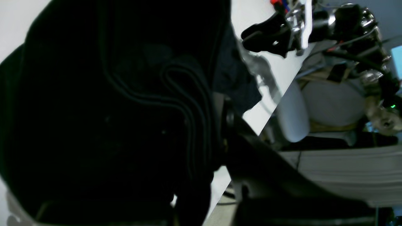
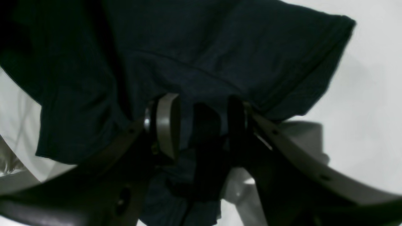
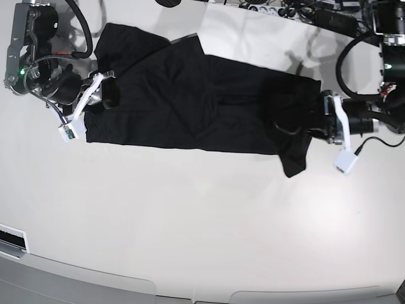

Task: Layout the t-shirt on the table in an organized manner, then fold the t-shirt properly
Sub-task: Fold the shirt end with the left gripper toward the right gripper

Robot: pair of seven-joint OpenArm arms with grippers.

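The glossy white tabletop (image 3: 202, 234) carries the plain black soft t-shirt (image 3: 190, 104), its long axis running left to right on the far half. My left end effector (image 3: 321, 120) pinches its right end; my right end effector (image 3: 106, 94), spread, hovers above its left end.

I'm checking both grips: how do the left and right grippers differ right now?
The left gripper is shut on the t-shirt, its cloth bunched; the right gripper has its fingers spread, with nothing between them. In the base view the left works the shirt's right end, the right hovers over its left end. Both are well above the table.
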